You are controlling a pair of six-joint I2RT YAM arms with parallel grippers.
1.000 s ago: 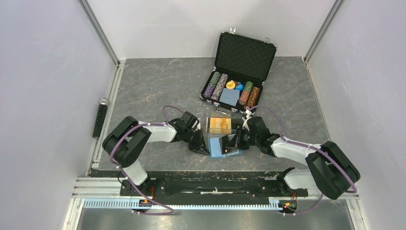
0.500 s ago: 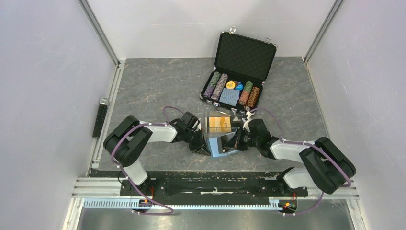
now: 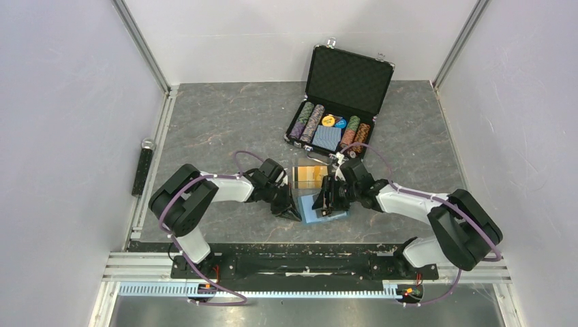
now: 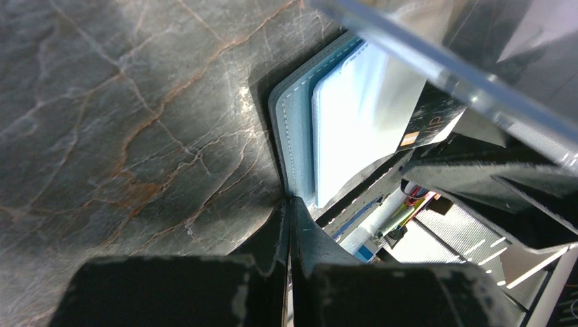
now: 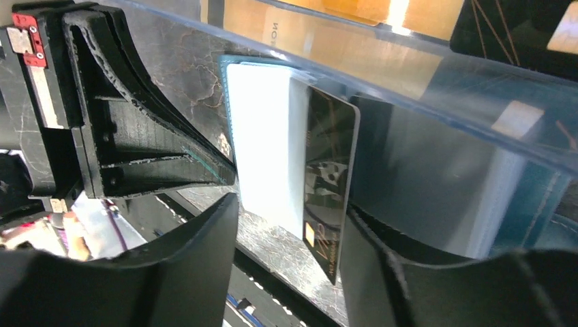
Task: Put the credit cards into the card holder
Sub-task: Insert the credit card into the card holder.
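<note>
The teal-blue card holder [image 3: 319, 210] lies open on the table between my two grippers. A whitish card [image 5: 262, 146] sits in its pale pocket, and a black credit card [image 5: 332, 180] stands partly pushed in beside it. My right gripper [image 5: 290, 228] is open, one finger on each side of the black card's free end and neither gripping it. My left gripper [image 4: 292, 204] is shut, its tips touching the holder's stitched edge [image 4: 292, 129]. An orange-gold card [image 3: 311, 176] lies just behind the holder under a clear plastic piece [image 5: 436, 75].
A big black case [image 3: 339, 102] stands open at the back with rows of poker chips and a blue card deck [image 3: 327, 138]. A black cylinder [image 3: 144, 165] lies along the left rail. Grey walls close in both sides.
My right gripper has opened and let go of the black card, which stays in the holder. The right arm shifted a little to the left. My left gripper stayed shut at the holder's edge.
</note>
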